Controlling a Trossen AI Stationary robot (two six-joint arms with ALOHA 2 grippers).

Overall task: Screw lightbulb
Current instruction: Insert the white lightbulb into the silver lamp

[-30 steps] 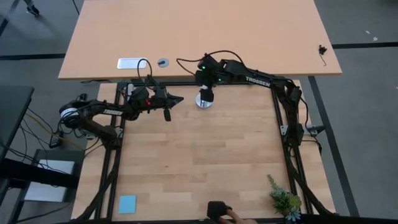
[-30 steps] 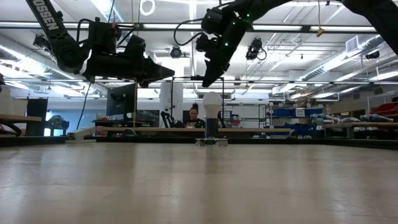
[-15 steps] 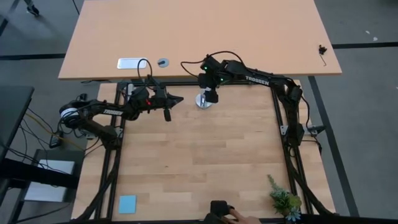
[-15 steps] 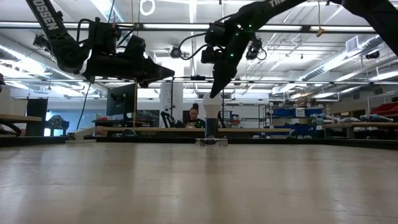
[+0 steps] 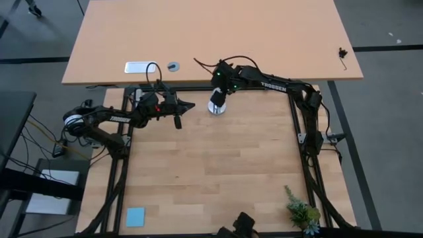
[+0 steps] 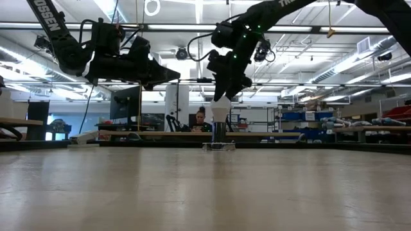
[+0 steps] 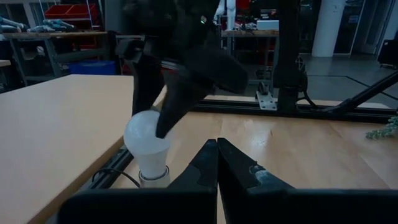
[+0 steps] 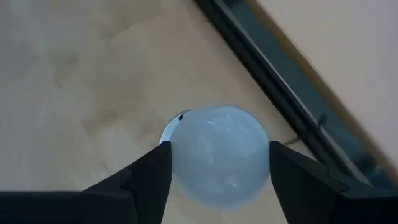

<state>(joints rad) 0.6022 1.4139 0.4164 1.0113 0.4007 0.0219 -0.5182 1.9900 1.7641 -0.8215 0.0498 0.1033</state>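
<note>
From above, white "TROSSEN" lettering runs along the right arm [image 5: 277, 84], whose right gripper [image 5: 217, 99] sits over the lightbulb [image 5: 216, 106] at the wooden table's [image 5: 218, 172] twelve o'clock edge; the left gripper [image 5: 188, 105] waits at about ten o'clock, fingers pressed together. At table height, "OSSEN" shows on the left arm [image 6: 48, 19], and the lightbulb [image 6: 219, 110] stands upright before a workshop with shelving. The right wrist view shows its fingers [image 8: 149, 177] touching either side of the lightbulb [image 8: 217, 152].
</note>
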